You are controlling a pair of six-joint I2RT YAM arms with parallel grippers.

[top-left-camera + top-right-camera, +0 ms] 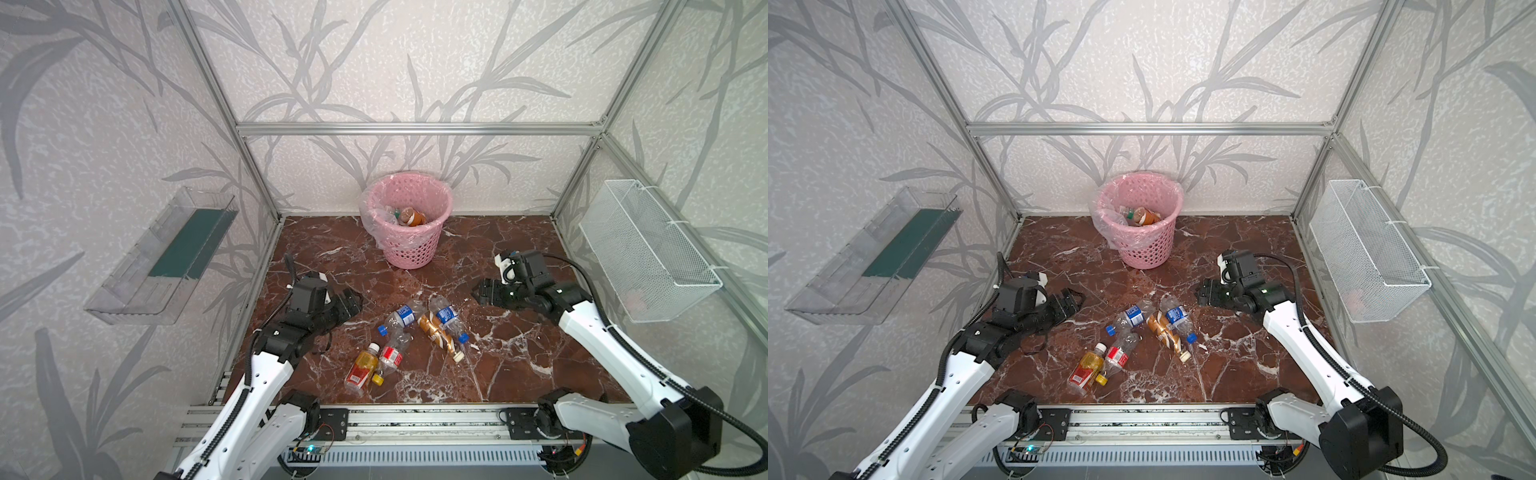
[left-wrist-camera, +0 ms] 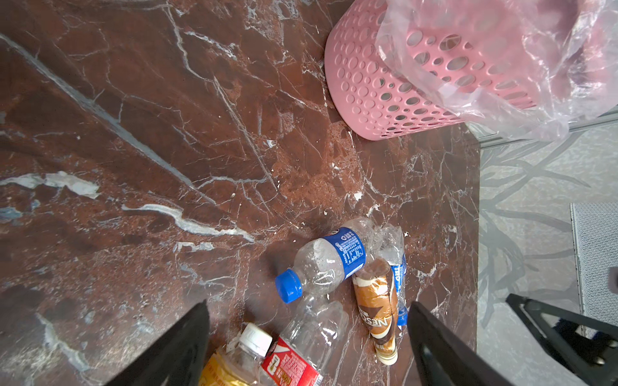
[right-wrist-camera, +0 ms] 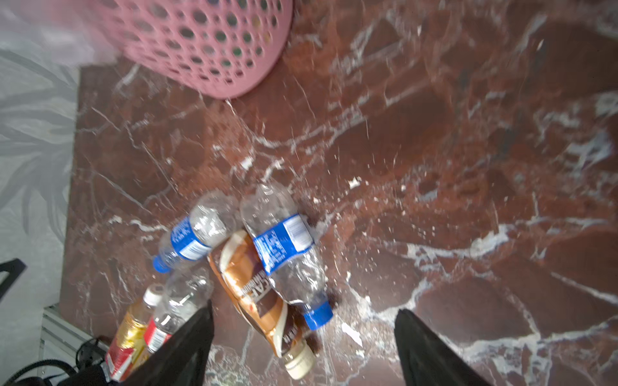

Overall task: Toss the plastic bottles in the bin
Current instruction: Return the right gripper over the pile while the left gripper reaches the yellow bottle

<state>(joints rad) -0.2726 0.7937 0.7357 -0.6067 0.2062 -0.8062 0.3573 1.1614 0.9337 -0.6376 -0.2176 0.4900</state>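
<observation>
The pink bin (image 1: pixel 409 253) (image 1: pixel 1144 249) stands at the back of the marble floor, with some plastic bottles (image 1: pixel 411 216) inside its clear liner. Several more lie in a loose pile mid-floor: two clear ones with blue labels (image 1: pixel 405 314) (image 1: pixel 446 314), an orange-brown wrapped one (image 1: pixel 434 330), a red-labelled one (image 1: pixel 390 353) and a yellow one (image 1: pixel 363 368). My left gripper (image 1: pixel 353 301) (image 2: pixel 308 304) hovers open and empty left of the pile. My right gripper (image 1: pixel 478 293) (image 3: pixel 303 309) hovers open and empty right of it, above bare marble.
A clear acrylic tray (image 1: pixel 166 257) hangs on the left wall and a white wire basket (image 1: pixel 648 253) on the right wall. An aluminium rail (image 1: pixel 415 419) runs along the front edge. Frame posts stand at the back corners.
</observation>
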